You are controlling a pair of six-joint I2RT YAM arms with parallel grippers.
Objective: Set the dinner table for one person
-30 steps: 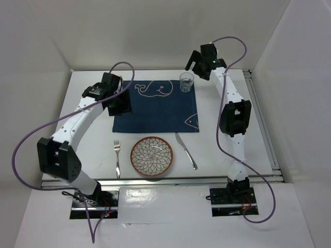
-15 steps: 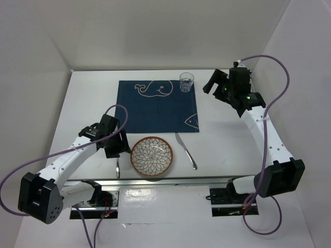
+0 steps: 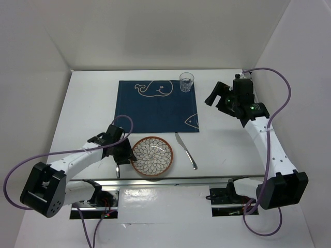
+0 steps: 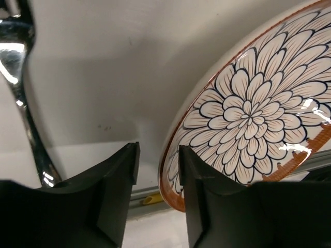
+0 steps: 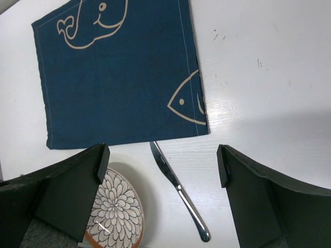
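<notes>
On the white dinner table (image 3: 85, 103) lies a dark blue whale mat (image 3: 158, 106) with a clear glass (image 3: 186, 81) on its far right corner. In front of the mat sit a flower-patterned plate (image 3: 151, 156), a fork (image 3: 118, 169) to its left and a knife (image 3: 186, 151) to its right. My left gripper (image 3: 125, 155) is low at the plate's left edge. In the left wrist view its jaws (image 4: 159, 155) straddle the plate's rim (image 4: 168, 170), with a gap still showing on the outer side. My right gripper (image 3: 217, 95) hovers open and empty, right of the mat.
Metal rails run along the table's near edge (image 3: 170, 179) and right edge (image 3: 264, 119). White walls enclose the back and both sides. The right wrist view looks down on the mat (image 5: 119, 72), the knife (image 5: 178, 191) and the plate (image 5: 116, 212).
My left arm came down from the mat's left edge to the plate's left rim, and its jaws narrowed. My right arm swung from behind the glass to the right side, still open.
</notes>
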